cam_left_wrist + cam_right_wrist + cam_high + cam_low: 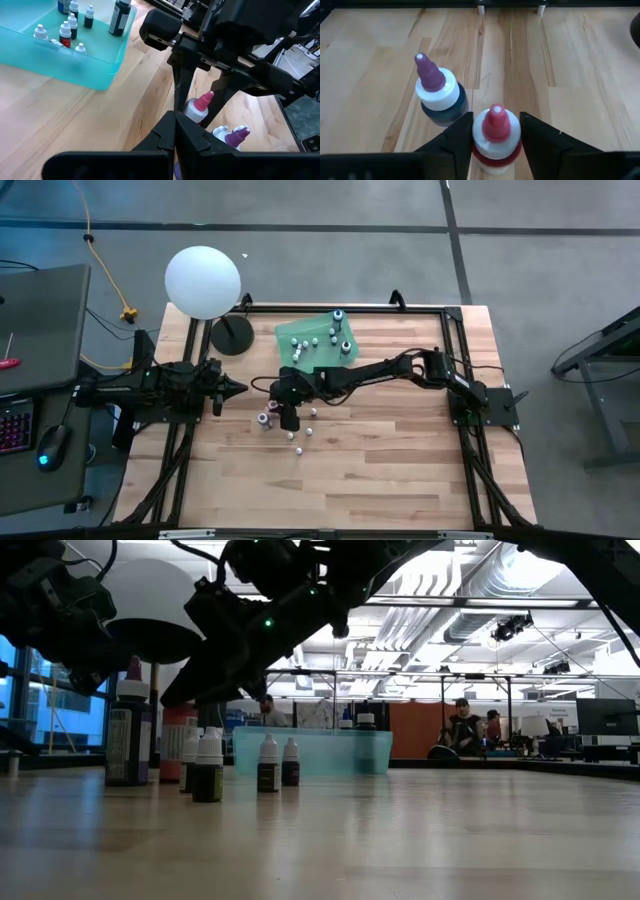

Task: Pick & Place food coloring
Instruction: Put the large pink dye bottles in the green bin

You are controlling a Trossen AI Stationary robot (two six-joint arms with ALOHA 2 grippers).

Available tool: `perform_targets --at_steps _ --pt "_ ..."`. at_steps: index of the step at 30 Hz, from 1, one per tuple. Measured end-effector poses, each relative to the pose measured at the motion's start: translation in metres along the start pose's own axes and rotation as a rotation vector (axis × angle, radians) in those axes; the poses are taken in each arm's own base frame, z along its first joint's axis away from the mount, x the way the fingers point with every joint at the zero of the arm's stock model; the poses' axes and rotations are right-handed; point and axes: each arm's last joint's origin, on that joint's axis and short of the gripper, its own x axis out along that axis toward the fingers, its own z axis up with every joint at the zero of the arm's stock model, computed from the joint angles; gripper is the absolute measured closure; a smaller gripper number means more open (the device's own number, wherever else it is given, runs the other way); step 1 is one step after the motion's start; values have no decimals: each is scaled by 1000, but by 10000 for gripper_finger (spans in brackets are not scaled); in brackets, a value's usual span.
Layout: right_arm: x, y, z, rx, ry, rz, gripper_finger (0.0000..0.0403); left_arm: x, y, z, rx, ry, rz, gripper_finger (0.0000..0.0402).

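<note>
A small food coloring bottle with a red tip and a white cap (496,131) stands upright on the wooden table near its middle. My right gripper (496,145) is shut on it, reaching in from the table's right (274,414). A purple-tipped bottle (437,95) stands close beside it on its base. Several more tiny bottles (300,438) stand loose on the table nearby. Others stand in the green tray (300,332) farther back. My left gripper (238,388) waits shut at the left, pointing at the bottles. My right gripper pinches the red-tipped bottle by the two sides of its white cap collar (479,134), one finger on each side. The fingers (181,95) slant down onto it from the table's right. The bottle stands upright with its base on the table.
A big white globe (203,280) on a dark round foot (232,335) stands at the far left corner. A black frame (400,307) runs along the table's edges. In the low view, taller bottles (128,735) stand at the left, small ones (268,763) before the tray.
</note>
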Motion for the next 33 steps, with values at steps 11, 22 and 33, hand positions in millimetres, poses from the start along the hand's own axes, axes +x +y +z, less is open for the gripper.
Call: perform_targets --at_steps 11,22,33 --pt "0 -1 0 8 9 -31 283 0 0 0 0 0 0 401" --pt "-20 -6 10 61 34 -122 284 0 0 0 0 0 0 401" --pt "-78 -11 44 163 15 -172 285 0 0 0 0 0 0 401"
